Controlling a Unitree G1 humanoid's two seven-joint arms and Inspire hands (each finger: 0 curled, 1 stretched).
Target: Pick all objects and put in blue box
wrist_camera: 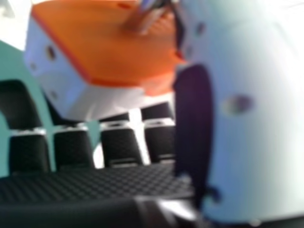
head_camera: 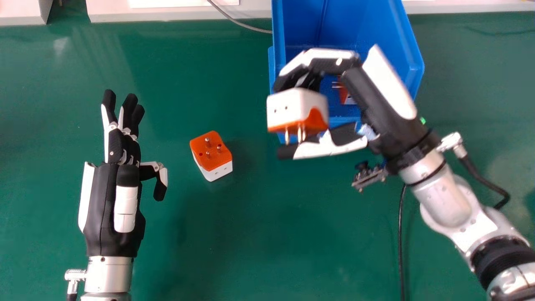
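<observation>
The right hand (head_camera: 368, 96) is clamped with fingers and thumb on an adapter (head_camera: 297, 109), held raised near the blue box (head_camera: 413, 67), probably for releasing it inside. Beyond this hand, an orange-white piece (head_camera: 346, 95) lies in the box. Left of it, another plug (head_camera: 211, 154) sits prongs up; farther left, the left hand (head_camera: 110, 184) is relaxed, fingers straight. Beneath is a green table (head_camera: 250, 230); beyond, a pale ledge (head_camera: 179, 12).

Black-and-white right hand (head_camera: 363, 90), fingers curled, silver right forearm (head_camera: 445, 201) slanting inward, black-and-white left hand (head_camera: 108, 196), fingers nearly straight
</observation>
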